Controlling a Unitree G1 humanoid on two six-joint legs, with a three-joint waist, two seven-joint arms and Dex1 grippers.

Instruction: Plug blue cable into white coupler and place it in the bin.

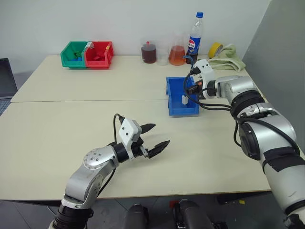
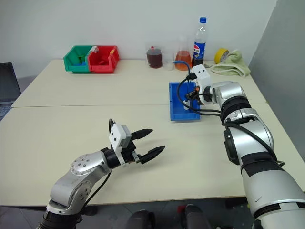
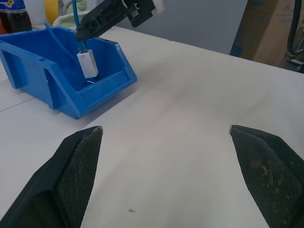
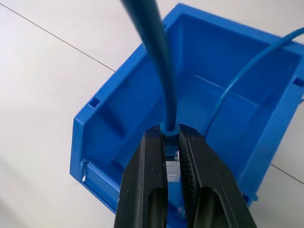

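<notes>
A: Pale tabletop (image 1: pixel 71 124) against a plain white wall, seen from above. Far along? Seemingly yes: blue cable (image 3: pixel 76 19) already plugged into the white coupler (image 3: pixel 88 64), judging by how the coupler hangs from the cable's end. Left to do: letting go, so that the pair drops into the blue bin (image 1: pixel 172 109).

B: And the coupler's place right now?

A: Hanging upright over the bin's open front part, inside its walls or just above them; hard to tell whether touching the floor of the bin. Dangling just below the right gripper (image 4: pixel 172 142).

B: Fingers of that one?

A: Clenched on the cable's plug end, with the cable rising from between the two black fingers (image 4: pixel 147 190) and looping back down into the bin. White coupler peeking out just beneath the fingertips.

B: And the other side?

A: Left gripper (image 1: pixel 157 137) well apart from the bin, low over bare tabletop, spread wide and grasping nothing.
</notes>
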